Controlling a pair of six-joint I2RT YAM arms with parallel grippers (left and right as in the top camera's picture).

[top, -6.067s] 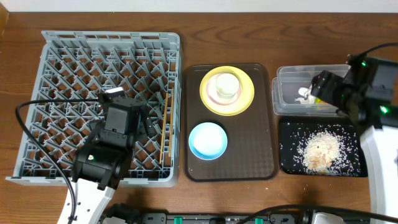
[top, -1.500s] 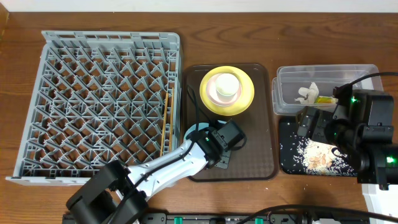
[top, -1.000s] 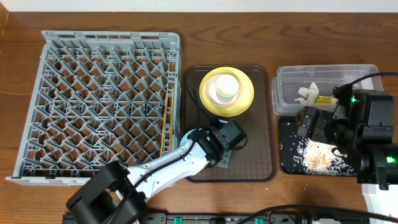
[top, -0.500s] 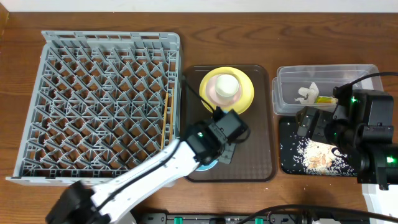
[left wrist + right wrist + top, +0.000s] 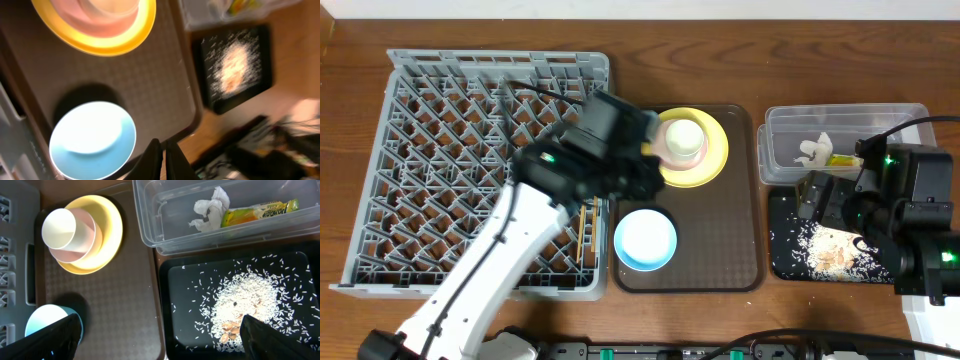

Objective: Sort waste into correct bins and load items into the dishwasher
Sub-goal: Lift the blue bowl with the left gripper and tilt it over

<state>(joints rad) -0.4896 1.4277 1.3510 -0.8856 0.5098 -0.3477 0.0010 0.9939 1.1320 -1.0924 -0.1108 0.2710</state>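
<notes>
My left gripper (image 5: 162, 161) is shut and empty, raised above the brown tray's (image 5: 165, 85) left edge; in the overhead view its arm (image 5: 590, 150) hangs over the dishwasher's (image 5: 440, 130) right side. The light blue bowl (image 5: 646, 240) (image 5: 92, 140) lies on the brown tray. The cream cup (image 5: 684, 140) (image 5: 67, 230) stands on the yellow plate (image 5: 712, 165) (image 5: 107, 245). Chopsticks (image 5: 582, 232) lie in the dishwasher, partly hidden by the arm. My right gripper (image 5: 167, 340) (image 5: 817, 198) is open above the black tray (image 5: 185, 290), which holds rice crumbs (image 5: 245, 300). The tissue (image 5: 210, 210) and wrapper (image 5: 260, 212) lie in the clear tub (image 5: 150, 225).
The brown serving tray (image 5: 720, 250) sits between the dishwasher and the two bins. The right arm's body (image 5: 910, 220) covers the right part of the black tray (image 5: 785, 255). Cables and a dark bar run along the table's front edge (image 5: 720, 350).
My left arm has lifted off the blue bowl and swung back and left toward the rack, jaws shut and empty. The bowl stays on the brown tray. The right arm has not moved.
</notes>
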